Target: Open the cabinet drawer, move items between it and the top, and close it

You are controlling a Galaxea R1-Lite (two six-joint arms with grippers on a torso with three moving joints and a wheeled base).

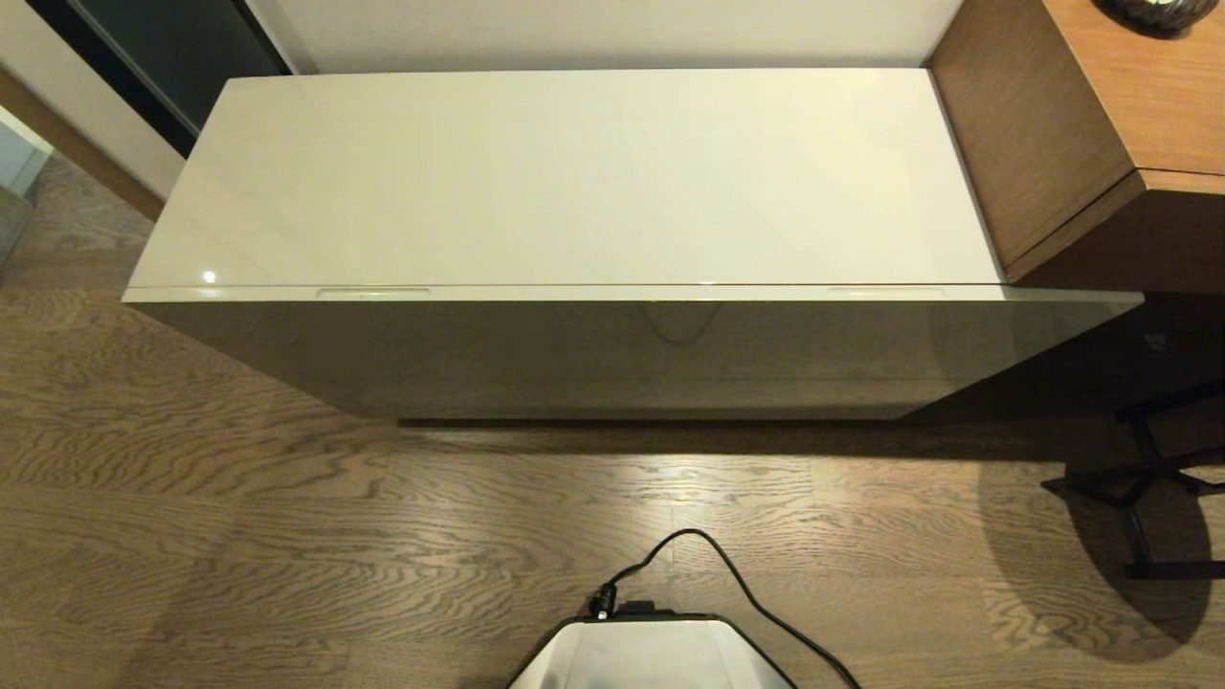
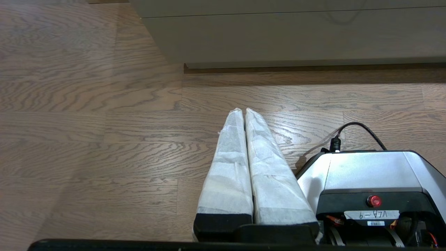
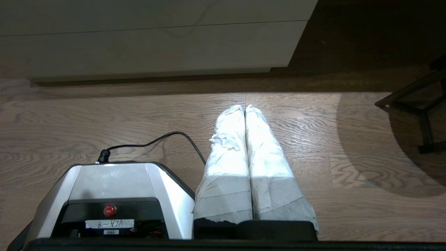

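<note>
The glossy cream-white cabinet top (image 1: 574, 172) lies bare across the head view. The cabinet drawer (image 1: 612, 293) is pushed in flush, showing only its front rim with an oval slot near each end. No white packet shows anywhere. Neither arm appears in the head view. My left gripper (image 2: 243, 111) hangs low over the wooden floor beside the robot base, its white-wrapped fingers pressed together with nothing between them. My right gripper (image 3: 245, 107) hangs on the other side of the base, fingers likewise shut and empty. Both point toward the cabinet's lower front (image 2: 296, 38).
A brown wooden unit (image 1: 1081, 134) butts against the cabinet's right end. Black chair legs (image 1: 1139, 478) stand on the floor at the right. The robot base (image 1: 651, 655) and its black cable (image 1: 727, 574) sit in front of the cabinet. Wooden floor (image 1: 239, 517) spreads between.
</note>
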